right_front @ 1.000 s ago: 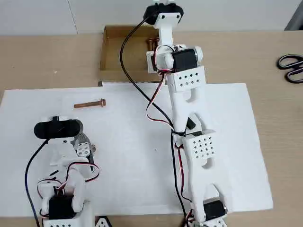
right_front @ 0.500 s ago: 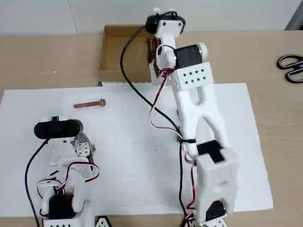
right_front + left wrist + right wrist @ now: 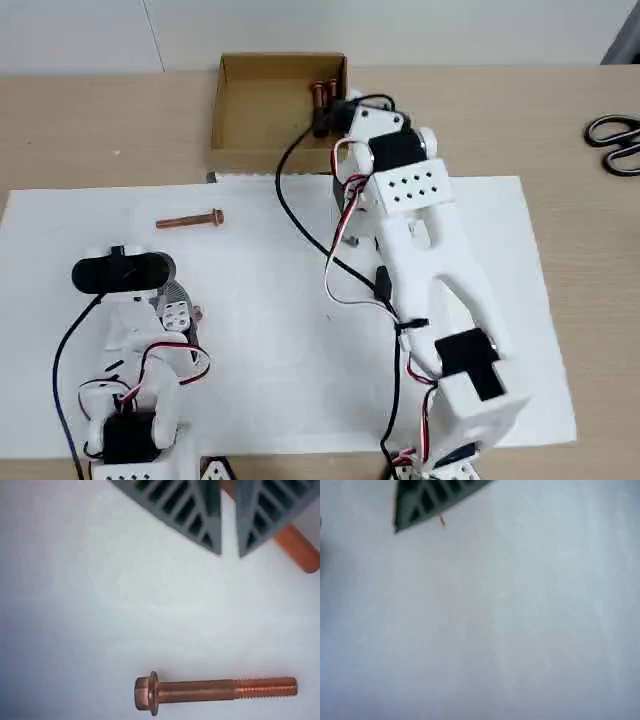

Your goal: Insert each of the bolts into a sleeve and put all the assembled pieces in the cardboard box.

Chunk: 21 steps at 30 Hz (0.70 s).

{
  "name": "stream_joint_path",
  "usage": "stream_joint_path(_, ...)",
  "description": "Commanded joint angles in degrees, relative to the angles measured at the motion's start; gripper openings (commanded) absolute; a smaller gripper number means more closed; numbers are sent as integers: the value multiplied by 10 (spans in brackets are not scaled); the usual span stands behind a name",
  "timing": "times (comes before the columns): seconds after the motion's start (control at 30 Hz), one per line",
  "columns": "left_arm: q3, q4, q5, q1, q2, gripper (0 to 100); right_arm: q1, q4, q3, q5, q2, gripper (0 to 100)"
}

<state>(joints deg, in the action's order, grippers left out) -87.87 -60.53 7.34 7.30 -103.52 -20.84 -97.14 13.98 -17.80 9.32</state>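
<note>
The cardboard box (image 3: 262, 110) stands at the far edge of the white paper, with two copper assembled pieces (image 3: 324, 91) in its right corner. A loose copper bolt (image 3: 190, 219) lies on the paper, and it lies below the fingers as bolt (image 3: 215, 690). My left gripper (image 3: 228, 535) sits at the near left, shut on an orange sleeve (image 3: 299, 552) that sticks out past its grey fingers. My right gripper (image 3: 338, 110) hangs by the box's near right corner. Its one dark finger (image 3: 435, 500) shows over white paper with no second finger beside it, so it looks open and holds nothing.
White paper (image 3: 260, 340) covers the middle of the wooden table. Black scissors (image 3: 615, 142) lie at the far right edge. The right arm's white links (image 3: 420, 250) stretch across the paper's right half, with cables trailing beside them.
The right arm has drawn back from over the box's far side toward its near right corner. The left arm and the loose bolt have not moved.
</note>
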Motion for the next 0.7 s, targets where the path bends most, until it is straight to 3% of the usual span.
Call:
stream_joint_path(0.0,35,-1,2,-1,-6,7,1,0,-40,-5,-49,114)
stream_joint_path(0.43,64,-1,-1,-2,-6,7,4,3,-138,-7,-80,114)
stream_joint_path(0.67,69,-1,-2,-2,-6,7,5,64,-164,-5,-79,114)
